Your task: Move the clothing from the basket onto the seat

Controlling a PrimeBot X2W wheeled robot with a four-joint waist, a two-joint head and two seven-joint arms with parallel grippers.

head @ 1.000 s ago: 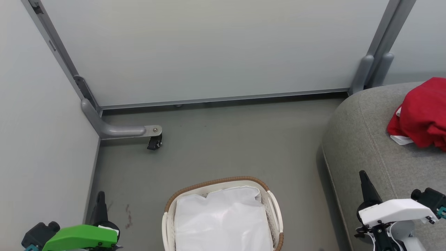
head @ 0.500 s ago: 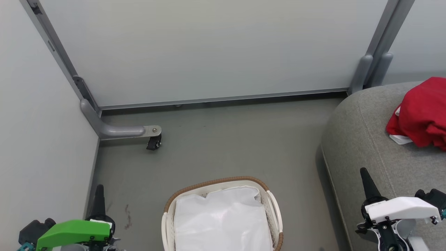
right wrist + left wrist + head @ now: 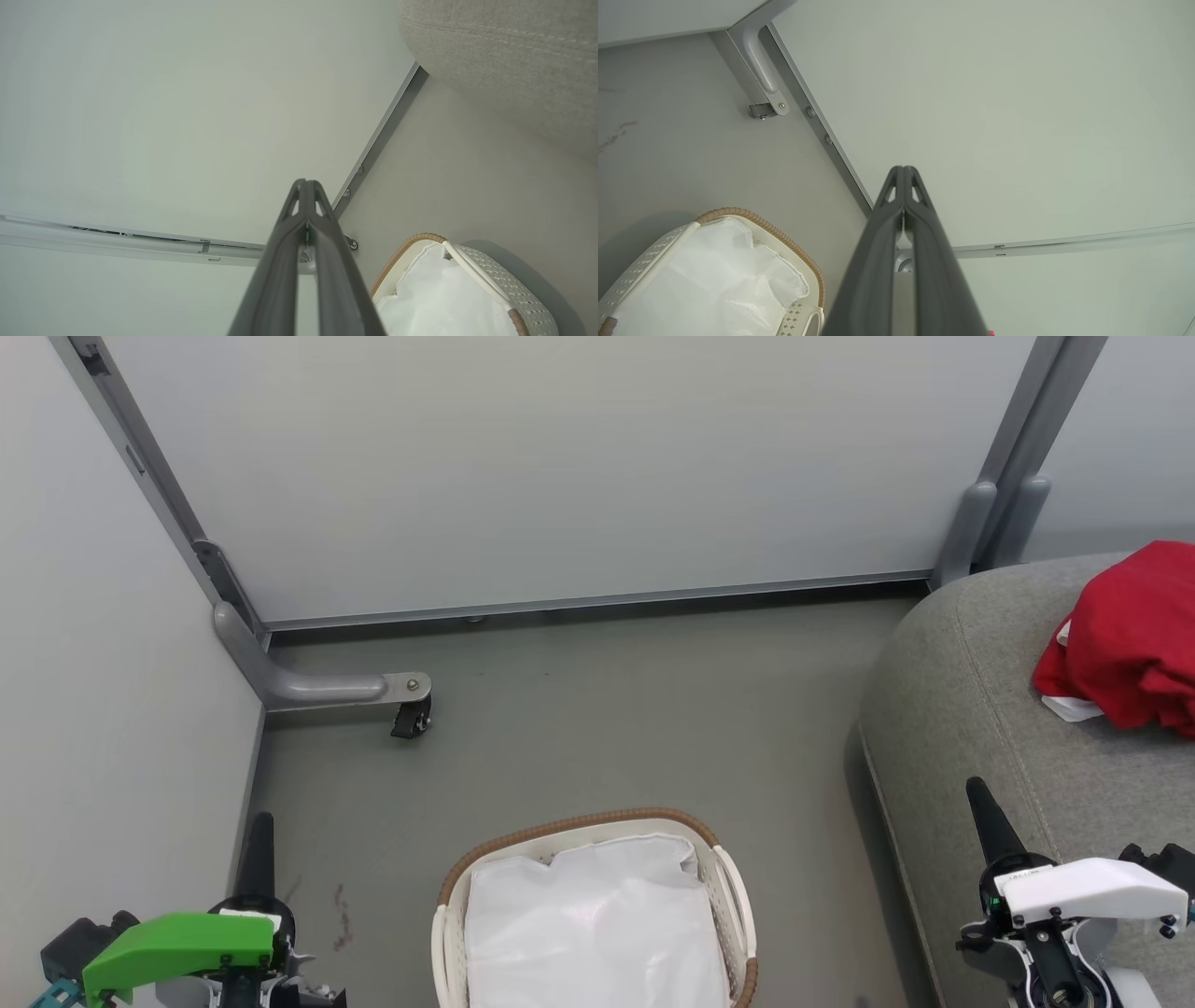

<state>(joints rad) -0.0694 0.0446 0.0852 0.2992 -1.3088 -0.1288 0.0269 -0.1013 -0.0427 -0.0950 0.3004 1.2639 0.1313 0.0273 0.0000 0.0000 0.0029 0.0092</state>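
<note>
The red clothing (image 3: pixel 1130 644) lies bunched on the grey seat (image 3: pixel 971 709) at the right edge of the head view, a bit of white trim showing under it. On the floor at bottom centre stands the white basket (image 3: pixel 448 915) with its brown woven rim, and inside it I see just the white liner. My left gripper (image 3: pixel 259 831) points up at the lower left, shut and empty, left of the basket (image 3: pixel 803 261). Over the seat's near edge my right gripper (image 3: pixel 977 793) is shut and empty too. The basket (image 3: pixel 518 298) and the seat (image 3: pixel 504 51) appear in the right wrist view.
Pale partition panels wall off the back and the left side. A grey foot with a black caster (image 3: pixel 411 719) juts onto the floor from the back left corner. Grey posts (image 3: pixel 999 523) stand behind the seat. Bare grey floor lies between basket and panels.
Both grippers have risen a little in the head view, fingers still together. The clothing, basket and seat have kept their places.
</note>
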